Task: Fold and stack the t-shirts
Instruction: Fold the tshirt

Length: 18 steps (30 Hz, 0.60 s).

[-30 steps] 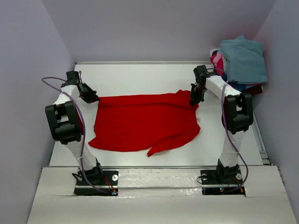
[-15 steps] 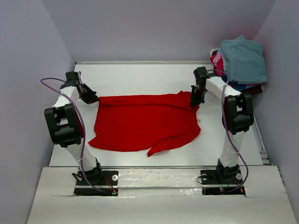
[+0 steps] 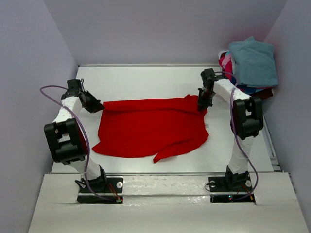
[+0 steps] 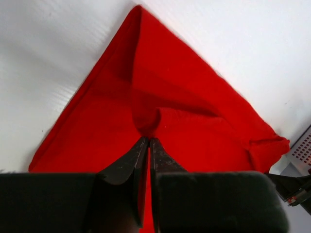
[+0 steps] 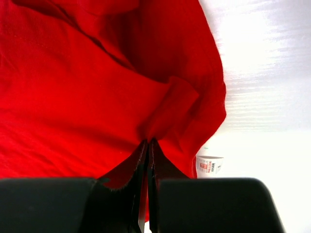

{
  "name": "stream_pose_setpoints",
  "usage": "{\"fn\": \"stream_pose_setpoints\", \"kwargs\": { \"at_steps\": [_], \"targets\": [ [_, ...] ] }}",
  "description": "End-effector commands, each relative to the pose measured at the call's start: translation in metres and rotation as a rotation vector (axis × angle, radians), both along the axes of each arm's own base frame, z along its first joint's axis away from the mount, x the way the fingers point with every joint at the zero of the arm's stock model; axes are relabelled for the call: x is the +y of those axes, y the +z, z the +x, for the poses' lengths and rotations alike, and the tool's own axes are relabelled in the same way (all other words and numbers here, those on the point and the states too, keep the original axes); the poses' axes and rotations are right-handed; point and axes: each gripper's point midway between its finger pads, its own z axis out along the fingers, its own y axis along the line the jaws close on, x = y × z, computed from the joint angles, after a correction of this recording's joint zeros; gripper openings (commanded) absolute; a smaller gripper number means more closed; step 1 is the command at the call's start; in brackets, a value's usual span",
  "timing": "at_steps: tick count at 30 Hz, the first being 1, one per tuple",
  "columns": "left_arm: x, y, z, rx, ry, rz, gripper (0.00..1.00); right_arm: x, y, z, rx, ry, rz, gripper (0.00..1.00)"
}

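A bright red cloth t-shirt (image 3: 150,127) lies spread and somewhat rumpled across the middle of the white worktop (image 3: 146,80), with its near hem curling into a pointed flap. The left pincer (image 3: 98,107) sits at the shirt's far left corner. Its fingers are drawn almost together (only a thin slit shows between them in the wrist view), with a pucker of red cloth nipped at their tips. The right pincer (image 3: 202,104) is at the far right corner, fingers together and clamped on a gathered fold of the same shirt. A small white tag (image 5: 210,165) peeks out just beside the shirt's right edge, its red and dark print too small to read. A pile of shirts (image 3: 227,65) sits in the far right corner, with a teal-blue folded shirt (image 3: 253,62) on top and pink, blue and dark maroon cloth showing beneath.
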Motion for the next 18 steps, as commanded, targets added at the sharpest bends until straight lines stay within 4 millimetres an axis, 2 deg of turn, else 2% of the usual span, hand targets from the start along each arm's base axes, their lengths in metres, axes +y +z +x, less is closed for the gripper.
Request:
{"fn": "stream_pose_setpoints", "kwargs": {
  "at_steps": [1, 4, 6, 15, 18],
  "targets": [
    [-0.003, 0.011, -0.013, -0.032, -0.008, 0.003, 0.16, 0.002, 0.006, 0.007, -0.012, 0.028, -0.016, 0.07],
    [-0.005, 0.006, -0.019, -0.019, -0.011, -0.005, 0.16, 0.002, 0.004, 0.007, -0.008, 0.03, -0.019, 0.07],
    [-0.005, 0.005, -0.023, -0.019, -0.007, 0.001, 0.06, 0.001, 0.007, 0.006, -0.013, 0.03, -0.023, 0.07],
    [-0.001, -0.004, -0.022, -0.003, 0.002, 0.015, 0.06, -0.001, 0.034, 0.004, -0.069, 0.014, -0.042, 0.07],
    [0.001, -0.006, -0.019, 0.003, 0.008, 0.024, 0.06, -0.009, 0.038, 0.006, -0.079, 0.0, -0.086, 0.07]
  ]
}}
